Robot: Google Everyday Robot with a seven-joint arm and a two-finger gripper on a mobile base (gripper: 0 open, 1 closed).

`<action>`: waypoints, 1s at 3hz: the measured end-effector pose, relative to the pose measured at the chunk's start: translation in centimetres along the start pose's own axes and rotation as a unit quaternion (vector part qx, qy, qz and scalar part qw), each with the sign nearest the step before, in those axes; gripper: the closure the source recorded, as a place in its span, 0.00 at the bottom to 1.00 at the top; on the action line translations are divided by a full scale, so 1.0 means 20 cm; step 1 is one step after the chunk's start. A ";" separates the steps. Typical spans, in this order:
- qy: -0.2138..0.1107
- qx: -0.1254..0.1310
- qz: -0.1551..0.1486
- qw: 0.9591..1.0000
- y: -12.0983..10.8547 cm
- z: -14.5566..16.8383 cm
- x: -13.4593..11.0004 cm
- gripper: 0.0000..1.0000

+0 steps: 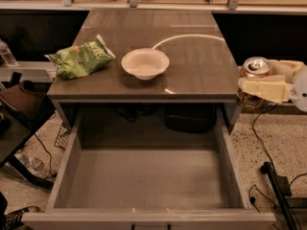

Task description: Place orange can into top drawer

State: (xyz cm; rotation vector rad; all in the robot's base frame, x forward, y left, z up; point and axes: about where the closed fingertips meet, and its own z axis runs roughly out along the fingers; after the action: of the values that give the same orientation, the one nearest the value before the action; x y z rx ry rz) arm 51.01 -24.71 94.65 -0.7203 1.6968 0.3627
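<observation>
The orange can [255, 70] shows its silver top and brown-orange side at the right edge of the view, off the table's right side. My gripper [261, 86] is shut on the orange can, its pale fingers [265, 87] wrapped across the can's body. It holds the can upright in the air, beyond the tabletop's right edge and above and to the right of the drawer's right wall. The top drawer [144, 178] is pulled fully open below the tabletop; its grey floor has nothing on it.
A white bowl [145, 63] sits on the grey-brown tabletop [192, 61] near its front edge. A green chip bag [80, 57] lies at the front left corner. Cables and a stand [276, 186] lie on the floor to the right. A dark chair [19, 109] stands at left.
</observation>
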 end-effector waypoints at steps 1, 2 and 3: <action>0.002 -0.008 0.001 1.000 0.05 0.01 0.06 1.00; -0.007 -0.033 0.029 0.999 0.25 0.05 0.30 1.00; -0.014 -0.077 0.049 0.996 0.48 0.15 0.47 1.00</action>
State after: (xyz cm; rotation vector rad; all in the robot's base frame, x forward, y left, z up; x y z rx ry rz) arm 46.16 -18.24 83.70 -0.7414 1.6942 0.5745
